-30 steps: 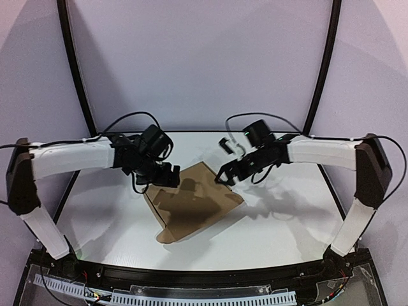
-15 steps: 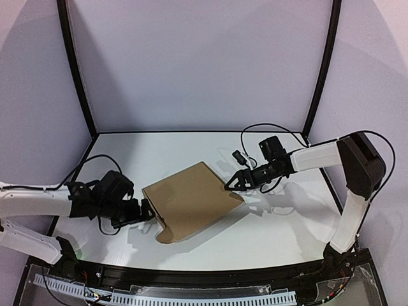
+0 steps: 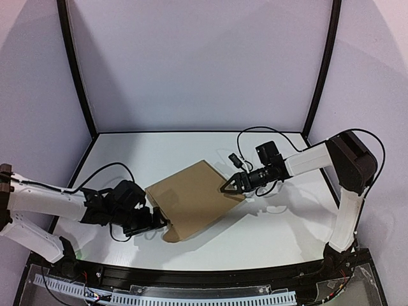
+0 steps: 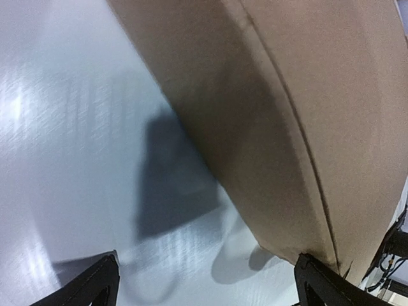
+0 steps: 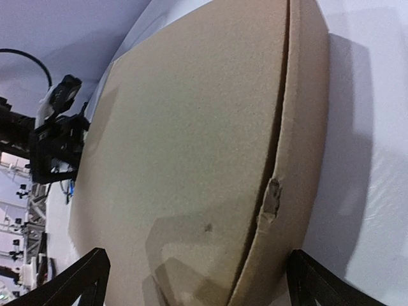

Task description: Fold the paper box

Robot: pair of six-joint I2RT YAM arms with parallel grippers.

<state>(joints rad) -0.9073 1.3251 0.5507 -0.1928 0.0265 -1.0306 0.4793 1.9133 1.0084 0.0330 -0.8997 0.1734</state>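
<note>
The paper box (image 3: 191,197) is plain brown cardboard, folded shut into a flat mailer, lying slantwise mid-table. My left gripper (image 3: 160,222) is low over the table at the box's near left corner. In the left wrist view its jaws (image 4: 207,287) are open, and the box (image 4: 287,95) has its corner just by the right fingertip (image 4: 312,280). My right gripper (image 3: 227,186) is at the box's right corner. In the right wrist view it (image 5: 194,280) is open, with the box's lid and side seam (image 5: 191,127) lying between the fingertips. A small tear (image 5: 274,197) shows on that edge.
White tabletop (image 3: 287,223) with black curved posts (image 3: 76,70) at the back corners and pale walls behind. Cables loop from both wrists. My left arm (image 5: 57,134) shows beyond the box's far edge in the right wrist view.
My left arm has swung down from the box's far left, out to the left, then in to its near left corner. My right gripper has dropped low and edged onto the box's right corner.
</note>
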